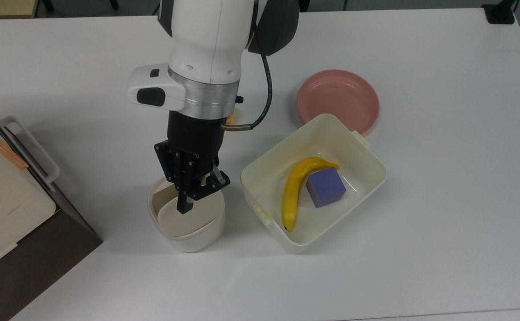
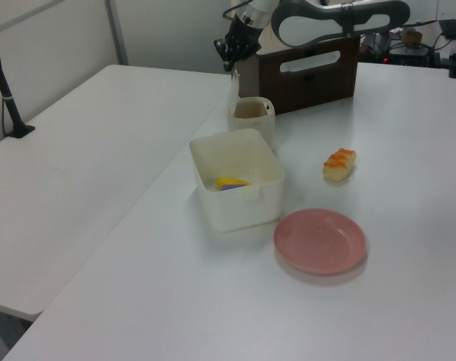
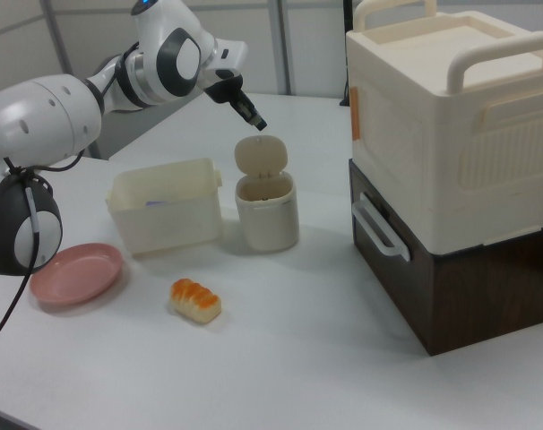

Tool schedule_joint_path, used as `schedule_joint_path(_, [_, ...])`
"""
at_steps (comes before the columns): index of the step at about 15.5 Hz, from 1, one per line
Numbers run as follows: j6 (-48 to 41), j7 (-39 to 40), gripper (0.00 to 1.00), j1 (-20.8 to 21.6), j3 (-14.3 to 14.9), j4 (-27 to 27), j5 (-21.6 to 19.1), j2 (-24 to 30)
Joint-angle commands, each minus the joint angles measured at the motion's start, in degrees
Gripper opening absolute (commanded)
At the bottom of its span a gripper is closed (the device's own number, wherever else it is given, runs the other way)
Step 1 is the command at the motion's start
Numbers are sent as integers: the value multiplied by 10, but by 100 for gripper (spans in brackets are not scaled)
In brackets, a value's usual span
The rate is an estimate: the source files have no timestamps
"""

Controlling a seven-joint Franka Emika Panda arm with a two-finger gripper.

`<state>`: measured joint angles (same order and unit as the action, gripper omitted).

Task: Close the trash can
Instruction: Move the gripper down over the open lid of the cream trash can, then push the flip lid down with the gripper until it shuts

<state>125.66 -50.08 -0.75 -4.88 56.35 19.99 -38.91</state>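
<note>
The trash can point(image 1: 188, 232) is a small cream-white bin at the top view's lower left of centre. Its hinged lid point(image 3: 260, 154) stands upright and open in the right view, above the bin body point(image 3: 267, 215). A brownish inside point(image 1: 164, 198) shows below the lid point(image 1: 191, 218). My gripper point(image 1: 184, 207) points down with its black fingers pressed together, shut on nothing. Its tip hangs just above the lid's top edge in the right view point(image 3: 257, 124) and in the left view point(image 2: 232, 62), where the trash can point(image 2: 252, 120) stands below it.
A larger cream tub point(image 1: 251, 178) beside the can holds a banana point(image 1: 293, 191) and a purple cube point(image 1: 325, 187). A pink plate point(image 1: 338, 96) lies beyond it. An orange bread piece point(image 3: 196, 299) lies on the table. A cream and brown box stack point(image 3: 451, 179) stands close by.
</note>
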Motion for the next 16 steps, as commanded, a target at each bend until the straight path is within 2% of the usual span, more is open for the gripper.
schedule_joint_path(1, [-5,46,0,6,2,40,8,20])
schedule_joint_path(10, [-96,147,0,3,1,47,1,41])
schedule_joint_path(15, [-103,173,0,1,5,49,1,45])
schedule_joint_path(16, [-102,182,0,0,6,67,7,44])
